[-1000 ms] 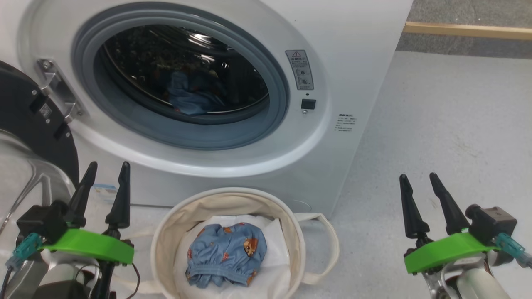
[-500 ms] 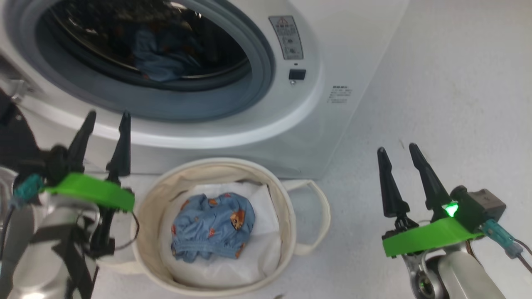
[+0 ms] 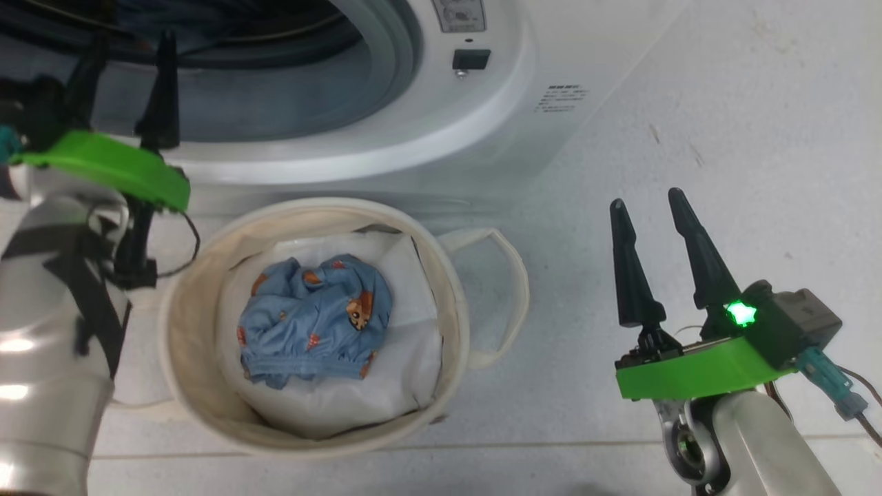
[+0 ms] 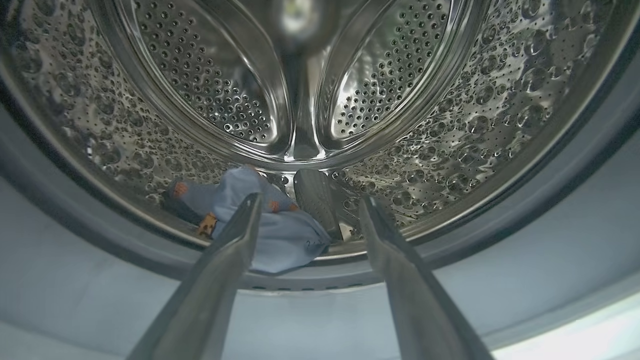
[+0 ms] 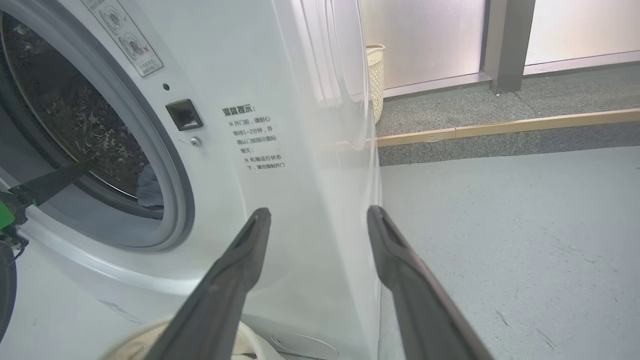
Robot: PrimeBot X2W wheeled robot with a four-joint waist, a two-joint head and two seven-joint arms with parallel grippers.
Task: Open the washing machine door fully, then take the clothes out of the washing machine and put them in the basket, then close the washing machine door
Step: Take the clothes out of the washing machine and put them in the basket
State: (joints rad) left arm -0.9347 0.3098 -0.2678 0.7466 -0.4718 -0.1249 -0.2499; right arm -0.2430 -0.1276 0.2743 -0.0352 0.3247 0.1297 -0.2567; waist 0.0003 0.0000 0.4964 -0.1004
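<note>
Left gripper (image 4: pixel 311 199), upper left in the head view, is spread wide and empty at the mouth of the one washer (image 3: pixel 496 131), with one garment (image 4: pixel 282 240) just beyond its tips. Right gripper (image 3: pixel 645 198), lower right, also gapes empty. A second garment (image 3: pixel 313 317) lies in the single basket (image 3: pixel 303 205), lower centre-left.

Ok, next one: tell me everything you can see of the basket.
The basket is a round cream canvas tub, standing upright and open on the pale floor just in front of the washing machine. A looped fabric handle droops from its right side. A crumpled white liner covers the inside, and one bunched blue garment with small orange-brown figures lies on it, left of centre.
</note>
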